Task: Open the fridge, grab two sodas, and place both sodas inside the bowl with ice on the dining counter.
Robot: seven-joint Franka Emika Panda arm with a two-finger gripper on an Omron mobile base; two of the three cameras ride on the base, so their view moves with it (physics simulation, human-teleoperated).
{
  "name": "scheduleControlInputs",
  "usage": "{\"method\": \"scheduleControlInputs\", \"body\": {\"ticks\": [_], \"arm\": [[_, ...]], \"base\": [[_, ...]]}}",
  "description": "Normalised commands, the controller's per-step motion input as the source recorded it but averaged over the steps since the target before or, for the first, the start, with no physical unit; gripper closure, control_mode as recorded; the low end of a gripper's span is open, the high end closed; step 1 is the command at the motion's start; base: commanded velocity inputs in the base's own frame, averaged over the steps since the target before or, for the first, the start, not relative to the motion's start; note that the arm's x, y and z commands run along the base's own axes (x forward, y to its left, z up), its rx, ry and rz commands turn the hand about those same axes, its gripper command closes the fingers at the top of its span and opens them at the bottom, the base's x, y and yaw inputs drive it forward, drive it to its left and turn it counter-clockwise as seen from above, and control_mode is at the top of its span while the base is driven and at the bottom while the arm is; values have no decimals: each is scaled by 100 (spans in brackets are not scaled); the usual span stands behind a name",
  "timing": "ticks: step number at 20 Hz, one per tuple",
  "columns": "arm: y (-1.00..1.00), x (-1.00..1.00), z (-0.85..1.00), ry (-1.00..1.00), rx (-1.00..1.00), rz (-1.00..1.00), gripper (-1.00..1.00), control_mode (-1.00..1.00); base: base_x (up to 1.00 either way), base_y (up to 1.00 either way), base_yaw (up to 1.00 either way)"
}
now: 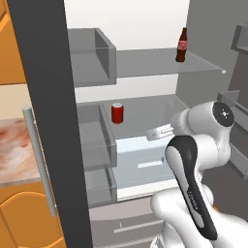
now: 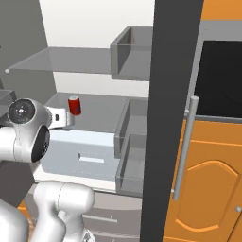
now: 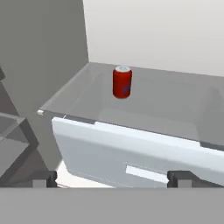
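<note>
One red can [image 3: 122, 82] upright on fridge [image 1: 145, 116] shelf, bottle [image 1: 181, 45] shelf above; hand [image 3: 113, 178] wide open, empty

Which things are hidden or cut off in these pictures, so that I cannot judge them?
- Bottle label text: too small to read in the left base view.
- Gripper in the hand view: just the fingertips rise above the bottom edge; they stand wide apart.
- Gripper in the base views: the arm's own white links cover most of it.
- Fridge top shelf contents: out of frame in the hand view.
- Can print: blurred.
</note>
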Motion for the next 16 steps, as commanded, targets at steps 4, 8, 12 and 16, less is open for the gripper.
{"method": "scheduleControlInputs", "body": {"ticks": [4,8,12,16], "arm": [[14,16,-4,-18,-1,8,-100,-100],[12,23,-5,-25,0,8,-100,-100],[3,20,0,-21,0,8,-100,-100],[3,27,-2,-18,0,7,-100,-100]], "base": [[0,0,0],[0,0,0],[0,0,0],[0,0,0]]}}
